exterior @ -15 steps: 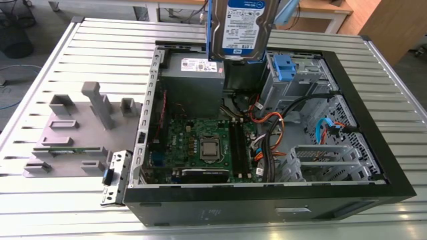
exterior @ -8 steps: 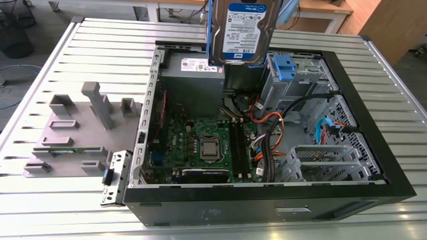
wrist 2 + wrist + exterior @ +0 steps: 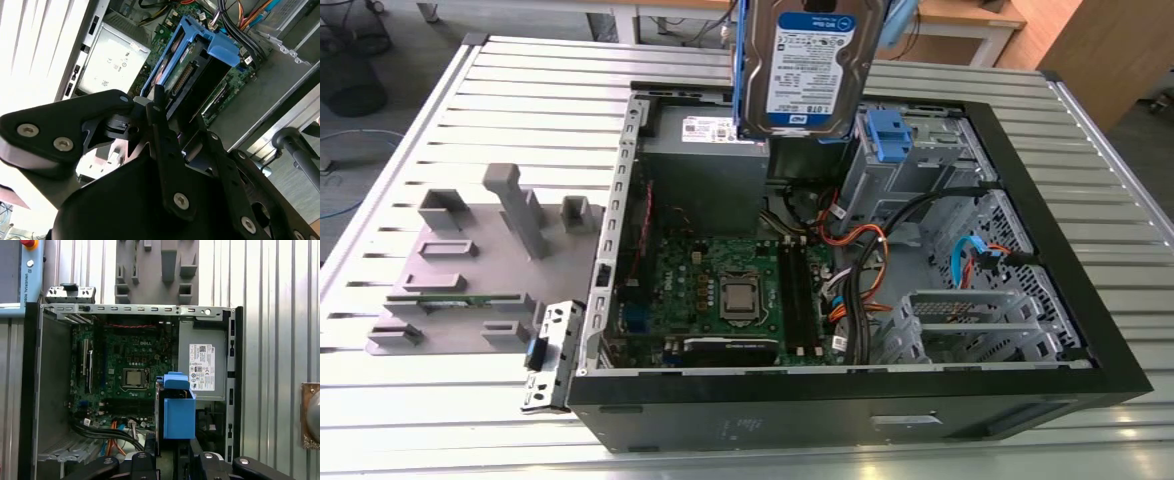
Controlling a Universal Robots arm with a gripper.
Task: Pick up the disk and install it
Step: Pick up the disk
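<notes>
In the exterior view the disk (image 3: pixel 803 62) hangs upright above the back of the open computer case (image 3: pixel 854 395). Its white-and-blue label faces the camera and a blue rail runs down its side. It hovers over the gap between the grey metal box (image 3: pixel 704 160) and the drive cage (image 3: pixel 921 150). In both wrist views my gripper (image 3: pixel 182 137) (image 3: pixel 172 460) is shut on the disk (image 3: pixel 192 70), black fingers (image 3: pixel 159 117) pressed to its sides. Seen edge-on, the blue rail of the disk (image 3: pixel 179 412) points down into the case.
A bare blue clip (image 3: pixel 887 132) sits in the drive cage. The motherboard (image 3: pixel 734 290) and bundled cables (image 3: pixel 861 255) cover the case floor. A grey fixture block (image 3: pixel 474 255) lies on the slatted table (image 3: pixel 520 90) at the exterior view's left.
</notes>
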